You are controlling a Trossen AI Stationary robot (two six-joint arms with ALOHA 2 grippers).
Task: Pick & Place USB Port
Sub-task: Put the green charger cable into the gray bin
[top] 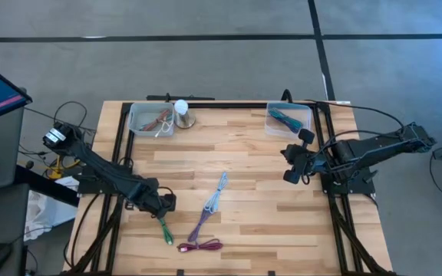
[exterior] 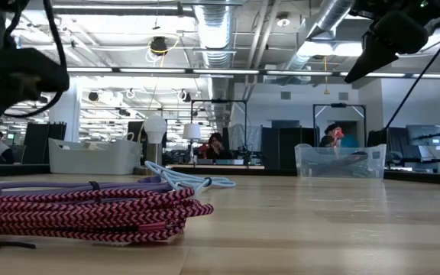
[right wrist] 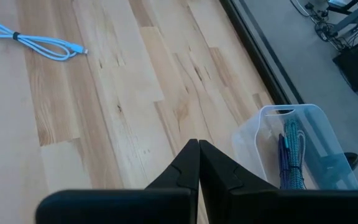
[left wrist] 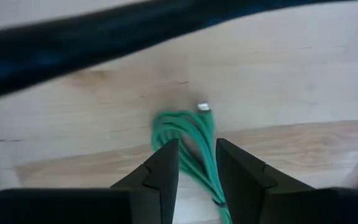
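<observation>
One green cable (left wrist: 188, 140) lies between parted fingers (left wrist: 160, 171) of left gripper (left wrist: 196, 163); its far end hidden. Right gripper (right wrist: 198, 163) closed, empty.

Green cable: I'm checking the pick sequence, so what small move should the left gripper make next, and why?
Probably close the fingers. In the left wrist view the left gripper is open, with the green cable running between its fingers on the table, so a grasp looks lined up. The right gripper waits shut near the right bin.
</observation>
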